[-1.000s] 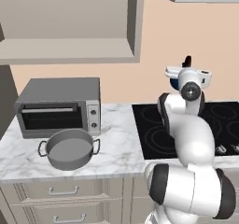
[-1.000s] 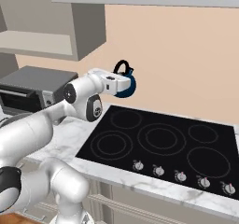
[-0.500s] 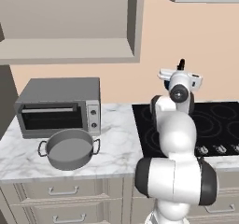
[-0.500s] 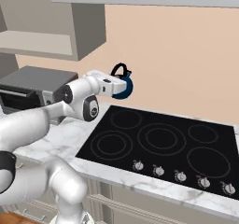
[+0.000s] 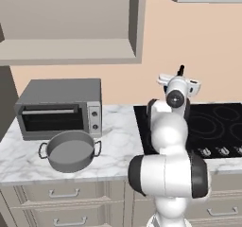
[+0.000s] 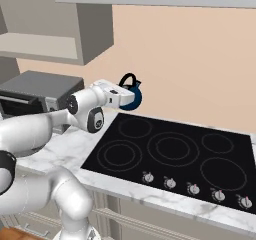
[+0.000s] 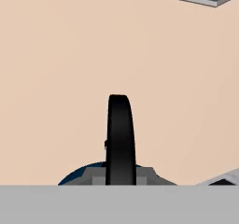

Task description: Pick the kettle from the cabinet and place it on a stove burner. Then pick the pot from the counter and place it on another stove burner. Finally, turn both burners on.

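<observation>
1. The gripper [image 6: 125, 95] is clamped on the kettle [image 6: 132, 99], its jaws pinched tight on the black arched handle, which the hand view shows edge-on as a dark upright band with the blue body just below it.

2. The kettle hangs in the air, upright, above the back left corner of the cooktop [image 6: 165, 149] and close to the peach wall. It touches no surface, and the cabinet [image 5: 71, 51] stands open with its shelf bare in the left base view.

3. The relation that matters: in the right base view the nearest burner, the back left ring [image 6: 135, 127], lies at about 6 o'clock from the kettle, almost straight beneath it. The front left ring [image 6: 119, 155] lies further along the same line, toward the knobs [image 6: 192, 186].

4. The handle's arch runs along the gripper's line of sight, so the kettle should go down level if the wrist keeps its present tilt.

5. Judged from this, the next move calls for a short descent onto the back left ring, with little sideways travel.

6. The pot [image 5: 71, 150] sits on the counter [image 5: 118, 141] in front of the toaster oven [image 5: 59, 108], well apart from the arm, at about 9 o'clock from the cooktop in the left base view. It is untouched.

7. Both burners look unlit.
</observation>
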